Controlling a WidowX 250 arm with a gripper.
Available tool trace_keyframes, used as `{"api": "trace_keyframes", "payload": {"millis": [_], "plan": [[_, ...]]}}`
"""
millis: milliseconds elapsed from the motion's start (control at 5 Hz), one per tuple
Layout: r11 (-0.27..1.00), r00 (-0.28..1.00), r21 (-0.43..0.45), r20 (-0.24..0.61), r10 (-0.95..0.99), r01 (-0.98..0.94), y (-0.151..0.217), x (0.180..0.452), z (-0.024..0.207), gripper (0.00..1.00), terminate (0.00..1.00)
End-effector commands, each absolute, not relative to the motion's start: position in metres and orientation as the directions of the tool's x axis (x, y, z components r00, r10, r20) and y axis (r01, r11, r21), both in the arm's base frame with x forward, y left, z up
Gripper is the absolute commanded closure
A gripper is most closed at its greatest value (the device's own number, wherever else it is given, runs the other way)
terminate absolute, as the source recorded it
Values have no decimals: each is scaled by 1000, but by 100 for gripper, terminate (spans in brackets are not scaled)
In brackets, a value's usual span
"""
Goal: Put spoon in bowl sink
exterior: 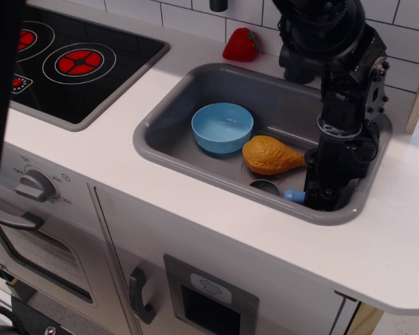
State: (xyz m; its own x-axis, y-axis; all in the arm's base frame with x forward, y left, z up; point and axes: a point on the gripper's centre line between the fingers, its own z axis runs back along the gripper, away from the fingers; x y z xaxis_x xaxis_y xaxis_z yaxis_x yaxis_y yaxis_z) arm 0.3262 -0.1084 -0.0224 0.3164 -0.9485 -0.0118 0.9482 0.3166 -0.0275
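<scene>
The spoon lies on the floor of the dark-grey sink near its front right corner, grey scoop to the left and light-blue handle to the right. My gripper reaches down into that corner, its black fingers at the far end of the handle, which runs in under them. The fingers are dark on dark, so I cannot tell how the jaws stand. The light-blue bowl sits upright and empty at the sink's left middle, apart from the spoon.
An orange-brown toy drumstick lies between the bowl and the spoon. A red strawberry sits on the counter behind the sink. The black stovetop with red rings is at the left. A dark band covers the picture's left edge.
</scene>
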Motion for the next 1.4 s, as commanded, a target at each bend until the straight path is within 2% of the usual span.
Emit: {"api": "trace_keyframes", "payload": {"millis": [0, 200, 600, 800, 1200], "plan": [[351, 351, -2, 2, -936, 936, -104, 317, -5, 100, 0], [403, 403, 56, 13, -915, 913, -97, 316, 11, 100, 0], [509, 496, 132, 119, -860, 851, -74, 331, 54, 100, 0], [579, 558, 146, 160, -814, 802, -50, 350, 66, 100, 0], [676, 647, 167, 197, -736, 718, 4, 374, 69, 100, 0]]}}
